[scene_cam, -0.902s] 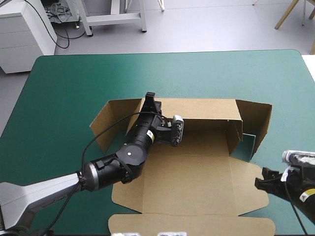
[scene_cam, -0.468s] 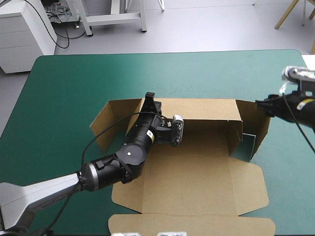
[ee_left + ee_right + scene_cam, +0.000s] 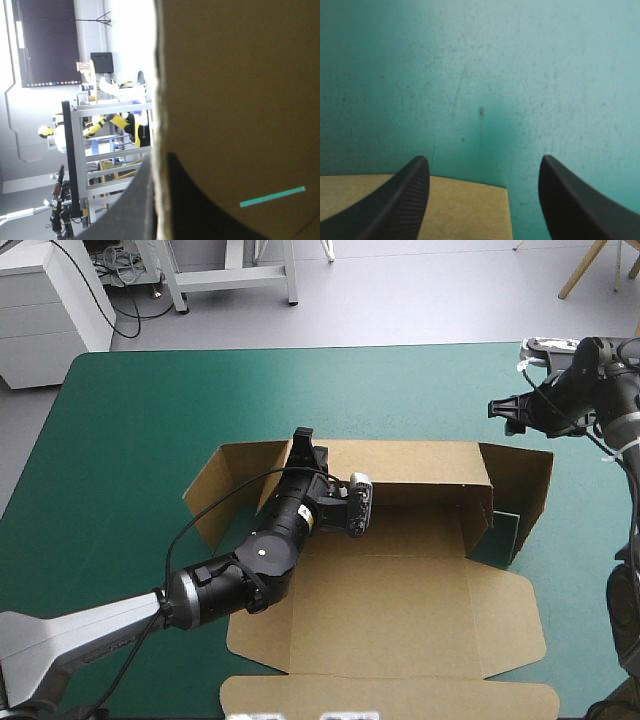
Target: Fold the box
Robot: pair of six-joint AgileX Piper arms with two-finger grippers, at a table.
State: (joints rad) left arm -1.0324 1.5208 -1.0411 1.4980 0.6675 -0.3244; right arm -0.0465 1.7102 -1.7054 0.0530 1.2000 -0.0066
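Item 1 – box (image 3: 400, 580): brown board, at the middle of the worktop (image 3: 140, 420) on the teal-green cover. Back wall raised; an end flap stands at each side, the left one splayed outward. The lid panel lies flat toward the near edge.

Item 2 – my left end effector (image 3: 303, 445): clamped on the top edge of the box's back wall, near its left end. In the left wrist view the board runs between my black fingers (image 3: 135, 200), one on each face, all but meeting. A thin slit in the board shows teal-green through it.

Item 3 – my right end effector (image 3: 497, 410): fingers spread wide and holding nothing. It hangs over bare cover just beyond the box's far right corner, apart from the board. In the right wrist view a brown corner shows beside one finger.
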